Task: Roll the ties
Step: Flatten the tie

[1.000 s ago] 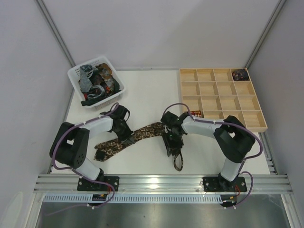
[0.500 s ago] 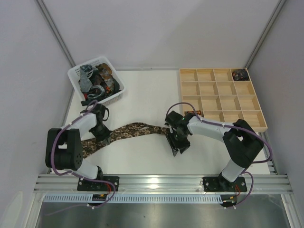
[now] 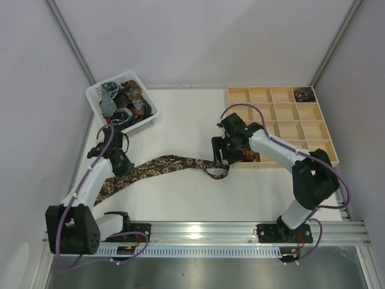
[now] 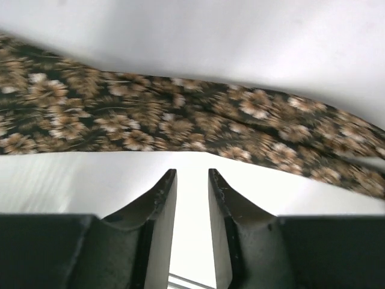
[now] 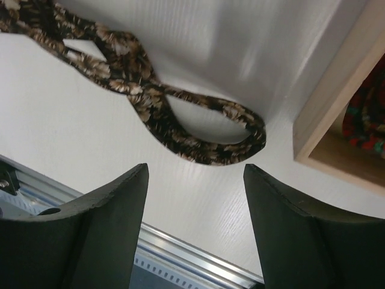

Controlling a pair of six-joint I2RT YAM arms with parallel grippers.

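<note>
A dark brown tie with tan floral print (image 3: 159, 165) lies stretched across the table from front left to the middle. Its narrow end forms a loose loop (image 3: 218, 173) near the wooden tray. My left gripper (image 3: 122, 167) sits at the tie's wide part. In the left wrist view the jaws (image 4: 192, 171) stand a narrow gap apart with only table between them, and the tie (image 4: 180, 120) lies just past the fingertips. My right gripper (image 3: 220, 155) is wide open and empty (image 5: 195, 165) above the tie's loop (image 5: 180, 129).
A white basket (image 3: 95, 91) at the back left holds several more ties. A wooden compartment tray (image 3: 280, 123) stands at the right, with a rolled tie in its far right cell (image 3: 304, 94) and a reddish one (image 5: 368, 117) in a near cell.
My left arm swung out to the left, drawing the tie's wide end with it. My right gripper rose and moved back toward the tray, leaving the narrow end looped on the table.
</note>
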